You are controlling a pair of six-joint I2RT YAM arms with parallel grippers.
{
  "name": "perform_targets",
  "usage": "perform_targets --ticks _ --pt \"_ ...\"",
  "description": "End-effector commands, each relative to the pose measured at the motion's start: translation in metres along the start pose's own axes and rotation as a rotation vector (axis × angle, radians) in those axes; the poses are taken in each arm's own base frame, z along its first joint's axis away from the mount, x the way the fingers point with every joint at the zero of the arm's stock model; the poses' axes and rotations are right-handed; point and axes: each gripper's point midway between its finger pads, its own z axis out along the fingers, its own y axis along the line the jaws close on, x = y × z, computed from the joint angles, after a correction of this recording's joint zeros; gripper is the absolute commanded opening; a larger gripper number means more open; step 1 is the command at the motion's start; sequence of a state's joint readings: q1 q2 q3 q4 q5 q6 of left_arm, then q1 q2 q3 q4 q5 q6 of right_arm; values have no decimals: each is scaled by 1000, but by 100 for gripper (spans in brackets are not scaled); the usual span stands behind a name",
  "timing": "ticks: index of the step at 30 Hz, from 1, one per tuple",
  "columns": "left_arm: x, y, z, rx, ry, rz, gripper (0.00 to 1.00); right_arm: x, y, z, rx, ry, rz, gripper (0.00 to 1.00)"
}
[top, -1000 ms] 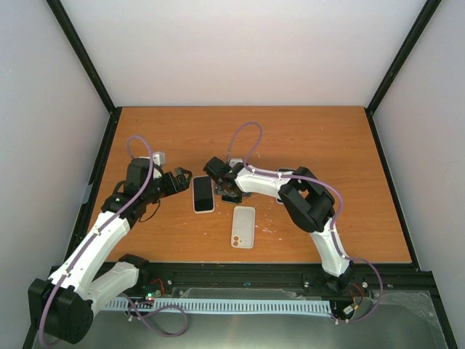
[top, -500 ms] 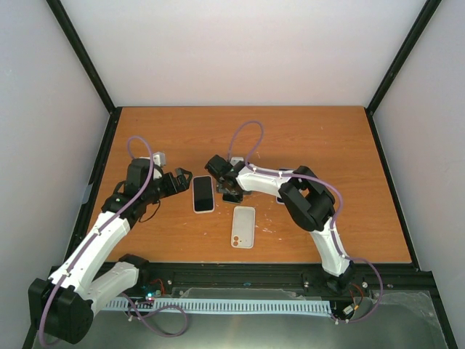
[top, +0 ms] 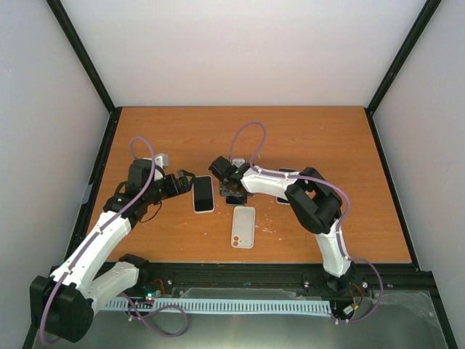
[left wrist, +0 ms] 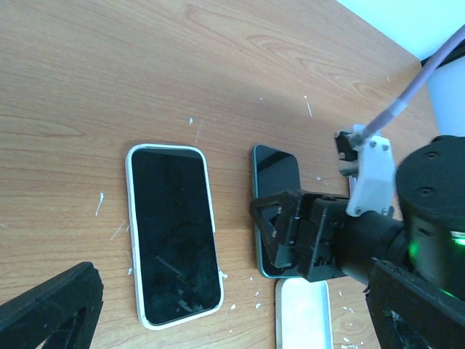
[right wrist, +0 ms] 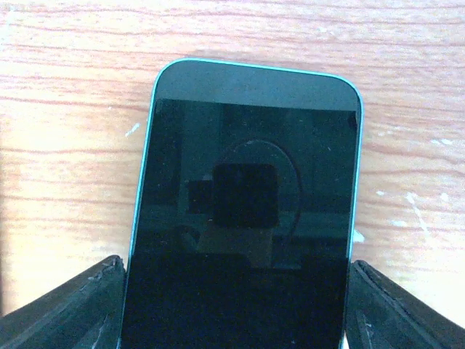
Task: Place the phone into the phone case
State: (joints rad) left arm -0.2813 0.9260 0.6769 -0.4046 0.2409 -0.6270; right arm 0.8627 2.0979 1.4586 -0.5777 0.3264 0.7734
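A dark phone (right wrist: pixel 247 145) with a teal rim lies screen-up on the wooden table (top: pixel 312 138). My right gripper (right wrist: pixel 232 280) stands over its near end, with a finger against each long edge. The left wrist view shows that right gripper (left wrist: pixel 309 233) covering the lower half of the phone (left wrist: pixel 277 171). The empty white phone case (top: pixel 243 227) lies flat just in front of it; its top end (left wrist: pixel 304 320) shows below the gripper. My left gripper (top: pixel 183 183) hangs open and holds nothing, left of a white-rimmed phone.
A second phone (top: pixel 203 194) with a white rim lies screen-up between the two grippers, also seen as the white-rimmed phone (left wrist: pixel 174 233) beside the teal one. A small flat object (top: pixel 285 174) sits partly hidden under the right arm. White flecks dot the wood.
The right gripper has slid a little to the right along the teal phone and its fingers have closed in on the phone's edges. The left arm has barely moved.
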Motion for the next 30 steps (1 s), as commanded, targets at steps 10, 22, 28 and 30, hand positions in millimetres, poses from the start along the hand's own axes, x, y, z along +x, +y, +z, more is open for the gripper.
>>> perform_targets --ticks 10,22,28,30 --pt "12 -3 15 65 57 -3 100 -2 -19 -74 -86 -46 33 64" --pt "26 -1 21 90 97 -23 100 81 -4 -92 -128 45 4 64" --pt "28 -3 19 106 96 -24 100 107 -8 -95 -92 47 1 64" --pt "30 -3 18 110 99 -24 99 112 -12 -97 -64 43 -6 64"
